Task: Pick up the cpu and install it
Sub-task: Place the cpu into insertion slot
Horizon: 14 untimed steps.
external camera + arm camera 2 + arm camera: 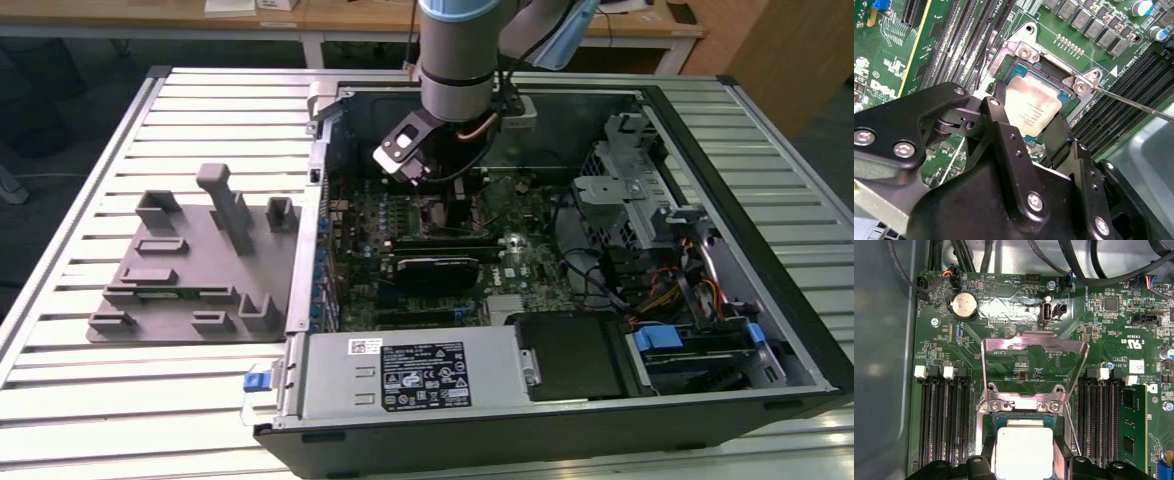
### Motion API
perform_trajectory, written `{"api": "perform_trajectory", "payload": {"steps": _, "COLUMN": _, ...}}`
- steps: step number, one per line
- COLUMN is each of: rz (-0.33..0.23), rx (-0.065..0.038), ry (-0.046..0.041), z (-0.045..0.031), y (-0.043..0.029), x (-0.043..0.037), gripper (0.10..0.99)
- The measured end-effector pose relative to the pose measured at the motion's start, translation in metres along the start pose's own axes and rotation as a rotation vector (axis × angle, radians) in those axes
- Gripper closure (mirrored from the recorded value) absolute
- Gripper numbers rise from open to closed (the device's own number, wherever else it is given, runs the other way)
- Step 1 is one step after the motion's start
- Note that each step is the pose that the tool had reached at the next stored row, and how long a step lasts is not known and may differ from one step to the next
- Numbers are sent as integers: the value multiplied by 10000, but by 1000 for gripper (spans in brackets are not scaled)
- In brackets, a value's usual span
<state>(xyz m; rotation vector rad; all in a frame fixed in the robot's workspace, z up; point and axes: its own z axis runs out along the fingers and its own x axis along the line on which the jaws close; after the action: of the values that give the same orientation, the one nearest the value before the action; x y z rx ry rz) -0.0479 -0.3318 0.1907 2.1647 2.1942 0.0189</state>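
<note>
- Exterior view: the arm [454,60] reaches into the open computer case [747,300]. Its gripper [438,188] is low over the motherboard [534,250], and the grey fixture tray [187,270] sits at the case's 9 o'clock.
- Second wrist view: the cpu [1031,107] lies at the socket [1051,75], with the black fingers [999,112] closed against its two opposite edges. It may be seated or just above; I cannot tell.
- First wrist view: the load plate [1034,365] stands open beyond the cpu.
- Handling, as I judge it: light, stiff and flat, with a slick lid and a fragile underside. Grip the side edges only and keep it level.
</note>
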Motion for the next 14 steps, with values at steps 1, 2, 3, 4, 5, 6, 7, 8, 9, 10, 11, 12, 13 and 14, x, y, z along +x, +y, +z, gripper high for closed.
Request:
{"api": "perform_trajectory", "payload": {"steps": 1, "rz": 0, "rx": 0, "ry": 0, "z": 0, "y": 0, "x": 0, "gripper": 549}}
{"api": "perform_trajectory", "payload": {"steps": 2, "rz": 0, "rx": 0, "ry": 0, "z": 0, "y": 0, "x": 0, "gripper": 549}}
{"api": "perform_trajectory", "payload": {"steps": 3, "rz": 0, "rx": 0, "ry": 0, "z": 1, "y": 0, "x": 0, "gripper": 549}}
{"api": "perform_trajectory", "payload": {"steps": 4, "rz": 1, "rx": -6, "ry": 7, "z": 3, "y": 1, "x": 1, "gripper": 549}}
{"api": "perform_trajectory", "payload": {"steps": 5, "rz": 0, "rx": 0, "ry": 0, "z": 1, "y": 0, "x": 0, "gripper": 549}}
{"api": "perform_trajectory", "payload": {"steps": 6, "rz": 0, "rx": -1, "ry": 1, "z": -16, "y": 1, "x": 0, "gripper": 478}}
{"api": "perform_trajectory", "payload": {"steps": 7, "rz": 1, "rx": -2, "ry": 3, "z": -34, "y": 2, "x": -1, "gripper": 478}}
{"api": "perform_trajectory", "payload": {"steps": 8, "rz": 1, "rx": 0, "ry": 1, "z": -56, "y": 3, "x": -2, "gripper": 478}}
{"api": "perform_trajectory", "payload": {"steps": 9, "rz": 1, "rx": 0, "ry": 0, "z": -78, "y": 4, "x": -2, "gripper": 478}}
{"api": "perform_trajectory", "payload": {"steps": 10, "rz": 1, "rx": -1, "ry": 1, "z": -104, "y": 5, "x": -3, "gripper": 478}}
{"api": "perform_trajectory", "payload": {"steps": 11, "rz": 1, "rx": -1, "ry": 1, "z": -127, "y": 6, "x": -4, "gripper": 478}}
{"api": "perform_trajectory", "payload": {"steps": 12, "rz": 0, "rx": -1, "ry": 1, "z": -153, "y": 8, "x": -5, "gripper": 478}}
{"api": "perform_trajectory", "payload": {"steps": 13, "rz": 0, "rx": -1, "ry": 1, "z": -282, "y": 14, "x": -10, "gripper": 478}}
{"api": "perform_trajectory", "payload": {"steps": 14, "rz": 1, "rx": 0, "ry": 1, "z": -317, "y": 16, "x": -11, "gripper": 478}}
